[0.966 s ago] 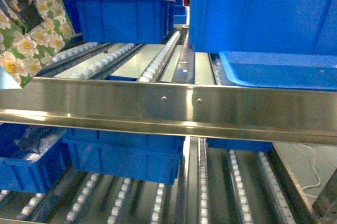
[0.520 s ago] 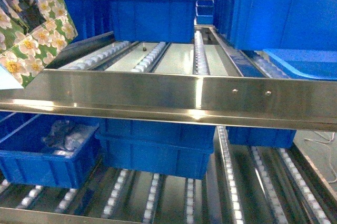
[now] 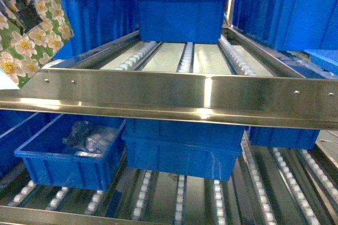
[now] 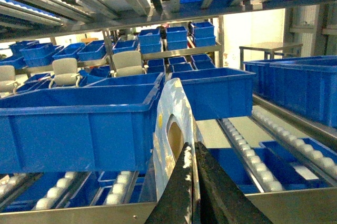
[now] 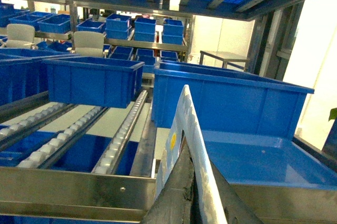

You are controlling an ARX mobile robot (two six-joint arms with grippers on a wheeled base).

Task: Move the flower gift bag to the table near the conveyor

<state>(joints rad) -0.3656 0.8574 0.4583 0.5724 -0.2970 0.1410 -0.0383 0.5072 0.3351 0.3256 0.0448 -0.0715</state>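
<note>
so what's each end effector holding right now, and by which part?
Both are shut on a flower gift bag. The left end effector pinches the flower gift bag just below its handle hole. The right end effector clamps one edge-on; which part cannot be told.

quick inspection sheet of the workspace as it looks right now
surface: no work table, only a bare table in the background; the conveyor rollers run between steel rails behind a shiny front rail.
job's things: flower gift bag is held up at the head view's top left.
clutter: blue bins sit on the upper rollers; a lower bin holds grey wrapped items.
grippers: left gripper is shut on the bag's paper edge; right gripper likewise pinches a printed bag edge.
cables: nothing seen.
surroundings: more shelves of blue bins, pale chairs and a bare steel frame behind.
</note>
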